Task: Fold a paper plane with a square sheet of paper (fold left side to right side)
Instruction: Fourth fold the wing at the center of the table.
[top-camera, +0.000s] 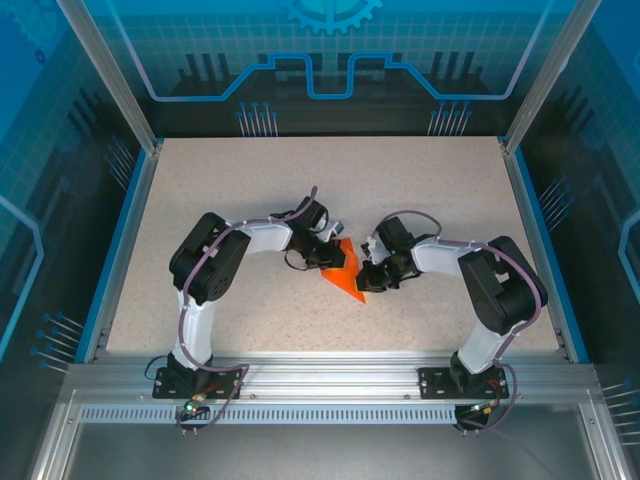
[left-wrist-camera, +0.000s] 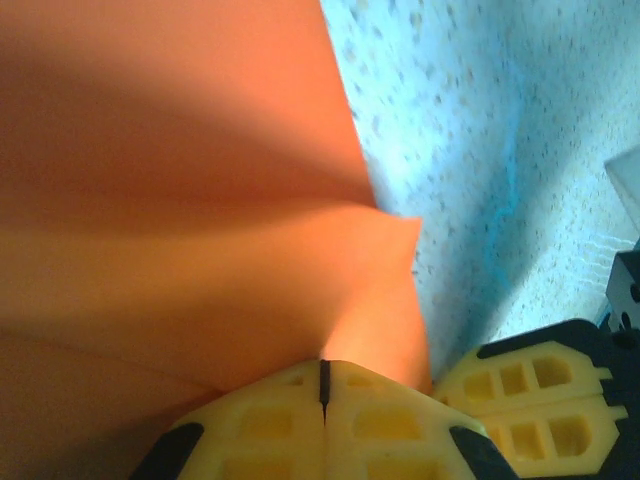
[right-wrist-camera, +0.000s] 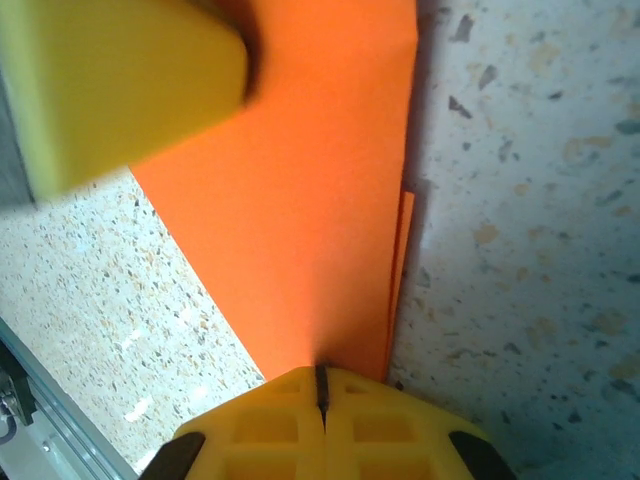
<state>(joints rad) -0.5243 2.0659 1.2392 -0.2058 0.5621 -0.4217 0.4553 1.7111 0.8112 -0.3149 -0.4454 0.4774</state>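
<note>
The square sheet of paper (top-camera: 345, 270) is bright orange and folded into a pointed wedge, a rough paper plane shape, at the table's middle with its tip toward the near edge. My left gripper (top-camera: 334, 252) is shut on its upper left edge; in the left wrist view the paper (left-wrist-camera: 200, 200) fans out from the closed tips of the left gripper (left-wrist-camera: 324, 365). My right gripper (top-camera: 368, 272) is shut on its right edge; in the right wrist view the layered paper (right-wrist-camera: 310, 200) runs out of the closed right gripper (right-wrist-camera: 321, 372).
The speckled table (top-camera: 250, 190) is ringed by a blue rim and metal posts. Both arms bend inward, their wrists close together. The right gripper's yellow fingers (left-wrist-camera: 540, 390) sit just right of the left one; a left finger (right-wrist-camera: 120, 80) hangs over the paper's far end.
</note>
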